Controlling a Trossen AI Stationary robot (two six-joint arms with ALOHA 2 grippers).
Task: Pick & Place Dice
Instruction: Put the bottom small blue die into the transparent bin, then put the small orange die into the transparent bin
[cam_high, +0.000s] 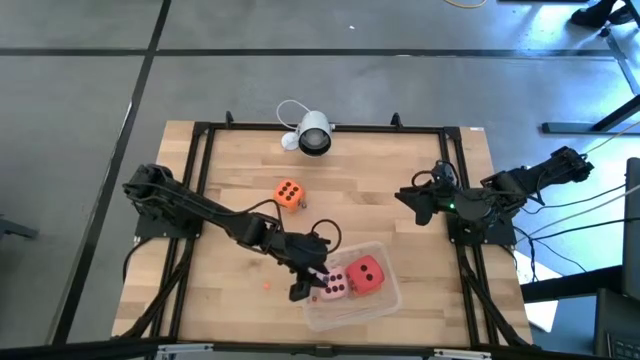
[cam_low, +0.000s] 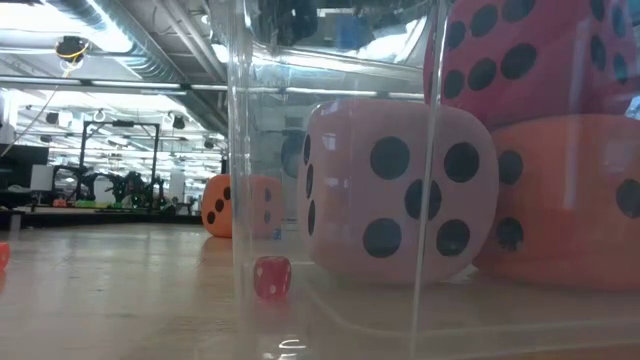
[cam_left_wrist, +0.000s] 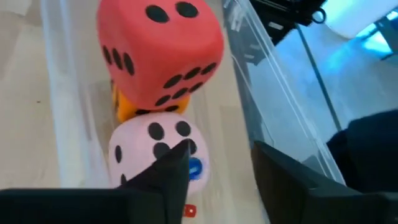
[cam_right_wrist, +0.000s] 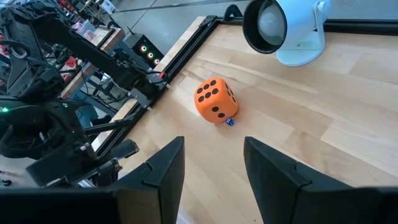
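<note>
The left wrist view shows an orange die (cam_left_wrist: 126, 107) half hidden under the red die (cam_left_wrist: 158, 50), beyond the left gripper (cam_left_wrist: 217, 174), fingers apart and empty.

Even, soft overhead light falls on the table (cam_high: 400, 170), bright without hard shadows; the arms cast only faint ones. In the low view, ceiling strip lights glare at the top and reflect in the clear tub (cam_low: 240, 150) wall, which streaks and bends what lies behind it; the near dice loom large and soft, the room behind is hazy. The left wrist view is blurred, with a blue glare at its upper corner.
</note>
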